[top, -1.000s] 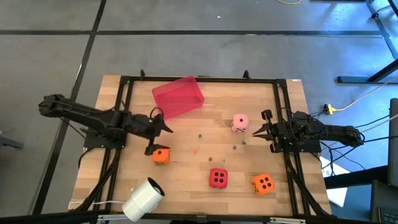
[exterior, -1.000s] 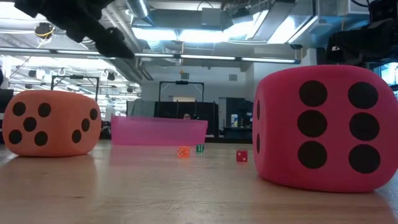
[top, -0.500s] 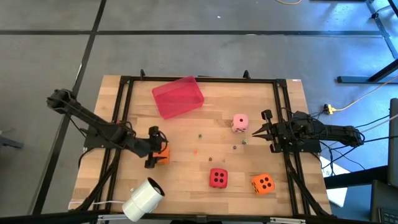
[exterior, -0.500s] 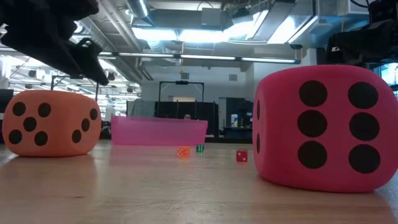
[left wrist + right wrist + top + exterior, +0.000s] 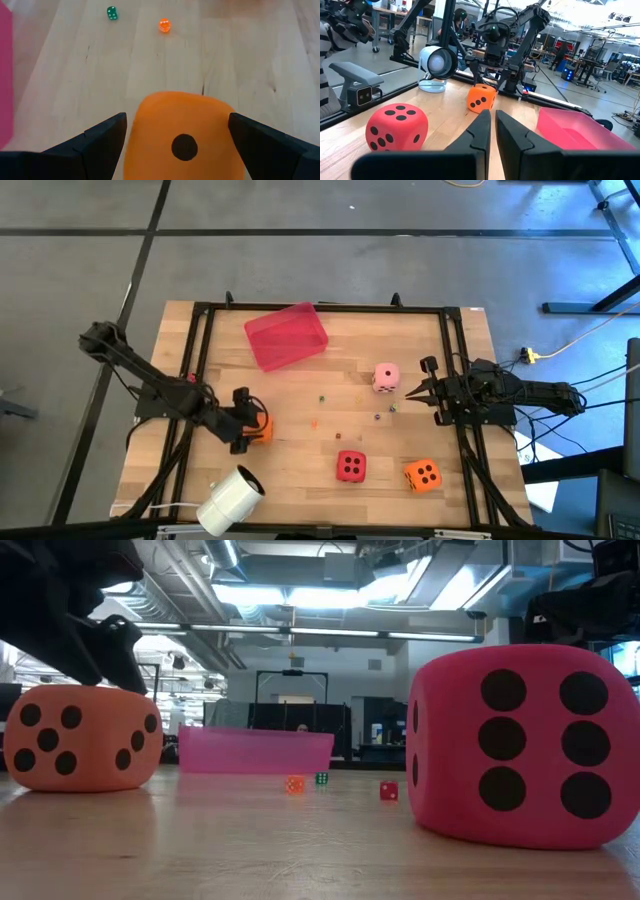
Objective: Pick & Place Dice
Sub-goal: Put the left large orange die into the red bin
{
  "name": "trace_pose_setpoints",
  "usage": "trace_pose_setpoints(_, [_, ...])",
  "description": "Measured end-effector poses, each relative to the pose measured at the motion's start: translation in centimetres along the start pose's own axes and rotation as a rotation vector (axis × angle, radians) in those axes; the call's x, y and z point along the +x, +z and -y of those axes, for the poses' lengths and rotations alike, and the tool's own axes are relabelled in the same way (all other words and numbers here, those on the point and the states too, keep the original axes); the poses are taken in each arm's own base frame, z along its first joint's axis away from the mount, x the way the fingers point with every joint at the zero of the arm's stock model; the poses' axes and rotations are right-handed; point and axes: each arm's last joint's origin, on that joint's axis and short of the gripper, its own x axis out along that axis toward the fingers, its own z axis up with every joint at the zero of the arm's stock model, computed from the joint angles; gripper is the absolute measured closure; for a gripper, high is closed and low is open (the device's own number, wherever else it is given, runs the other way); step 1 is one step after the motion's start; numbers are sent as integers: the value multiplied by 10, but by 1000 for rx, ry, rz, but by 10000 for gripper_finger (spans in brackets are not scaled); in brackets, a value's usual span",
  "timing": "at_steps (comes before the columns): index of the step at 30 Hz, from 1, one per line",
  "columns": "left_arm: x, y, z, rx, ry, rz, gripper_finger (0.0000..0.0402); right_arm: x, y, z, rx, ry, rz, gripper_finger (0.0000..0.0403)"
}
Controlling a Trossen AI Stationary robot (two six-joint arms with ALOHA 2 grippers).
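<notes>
An orange die rests on its bottom face on the table's left half, one pip up in the left wrist view. My left gripper is open and tipped down over this die. Its fingers stand on either side of the die; I cannot tell whether they touch it. The low view shows the gripper just above this die. The pink die, the red die and a second orange die sit on the right half. My right gripper waits shut beside the pink die.
A red tray lies near the far edge, left of centre. A white cylinder-shaped lamp stands at the near left edge. Tiny coloured dice are scattered mid-table. A black frame borders the table.
My left gripper moved from beside the tray toward the near edge and came down over the left orange die, tipping its fingers downward. The die stayed in place.
</notes>
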Motion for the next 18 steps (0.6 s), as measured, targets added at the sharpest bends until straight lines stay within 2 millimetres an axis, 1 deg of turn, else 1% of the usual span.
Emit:
trace_pose_setpoints(7, [5, -2, 3, 17, -36, -42, 52, 0, 0, 0, -1, 0, -1, 374])
trace_pose_setpoints(13, [-6, 5, 0, 141, -30, 60, 52, 0, 0, 0, -2, 1, -1, 374])
trace_pose_setpoints(16, [-13, 7, -2, 134, -44, 91, 52, 0, 0, 0, -2, 0, -2, 374])
trace_pose_setpoints(18, [-13, 7, -3, 122, -46, 84, 52, 0, 0, 0, -1, 1, -3, 374])
